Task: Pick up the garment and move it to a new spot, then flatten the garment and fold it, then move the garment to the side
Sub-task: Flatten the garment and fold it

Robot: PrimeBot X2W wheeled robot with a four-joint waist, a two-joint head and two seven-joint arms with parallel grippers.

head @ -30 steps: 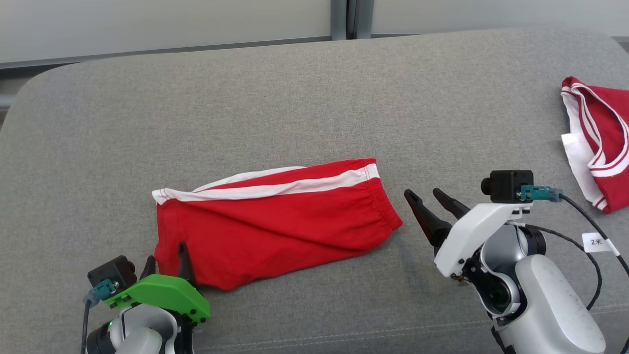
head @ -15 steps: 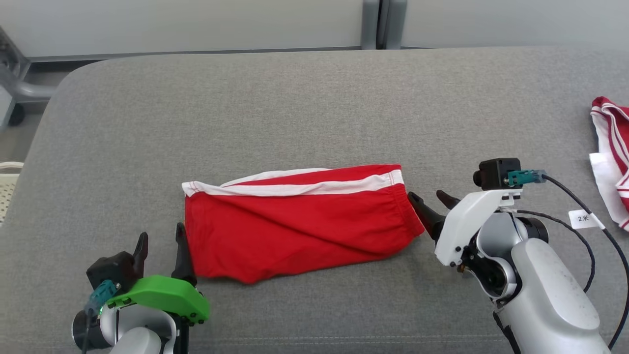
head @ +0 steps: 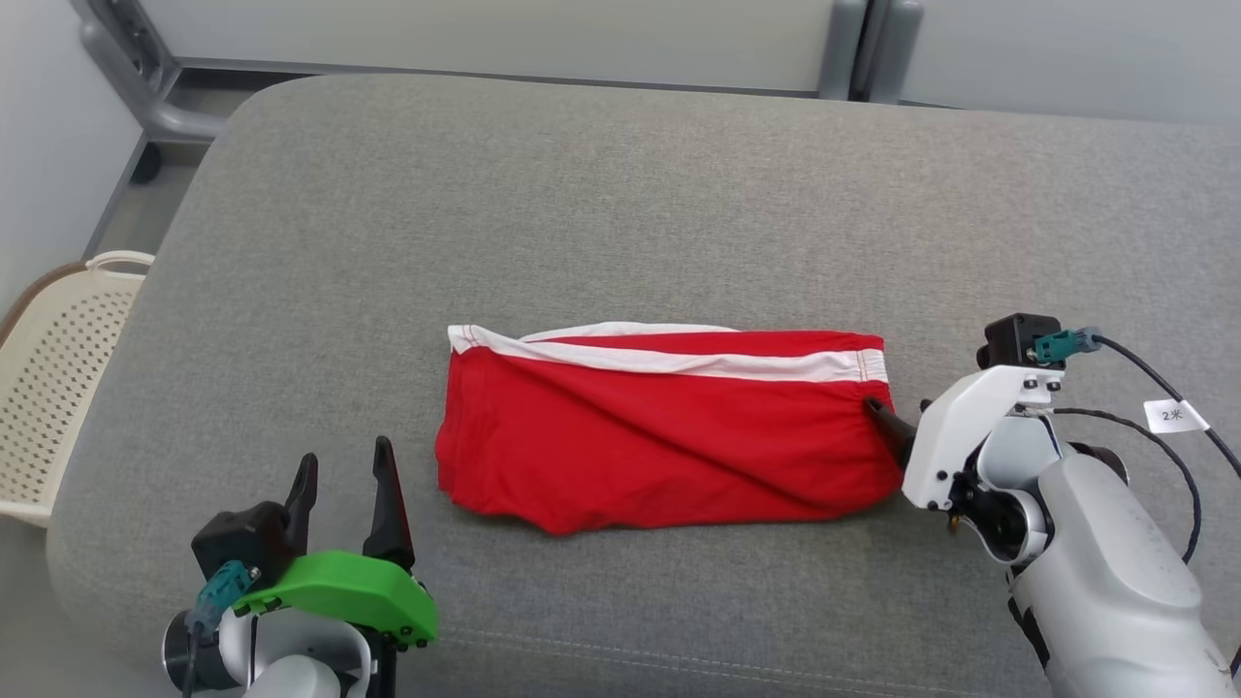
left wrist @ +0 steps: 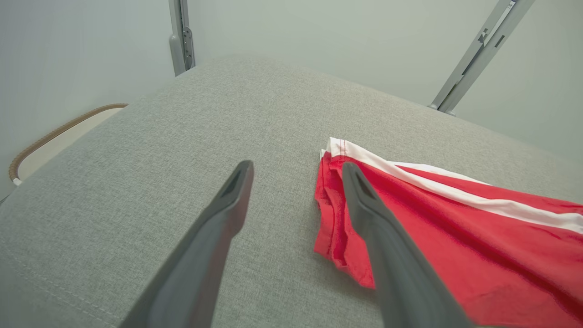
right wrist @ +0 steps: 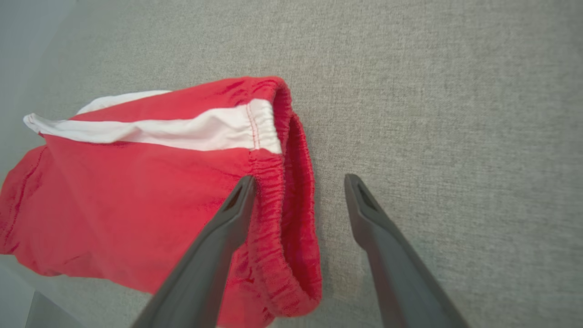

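Garment work looks well along, so start with your two tools. Your left gripper (head: 345, 458) is spread wide and holds nothing. It sits low at the near left with its fingers pointing away from you. It is near the garment's (head: 669, 436) left end but apart from it. In the left wrist view that gripper (left wrist: 296, 168) has one finger in front of the red hem and the other over bare grey cloth. Your right gripper (right wrist: 299, 179) is wide open too and has hold of nothing. One finger is over the stretchy waistband (right wrist: 284, 136) and the other is over the cushion. I cannot tell if it touches the cloth. In the head view the right gripper (head: 887, 419) pokes in from the near right, with its pale arm bent behind it. The garment lies near the middle of the big grey cushion (head: 582, 194), fairly flat, and looks folded in half the long way with the white stripe along the far edge. So I think the flattening is done and at least one fold is in. What is left, I think, is maybe one more fold, then the move to the side. A pale basket (head: 58, 368) stands off the cushion's left end.
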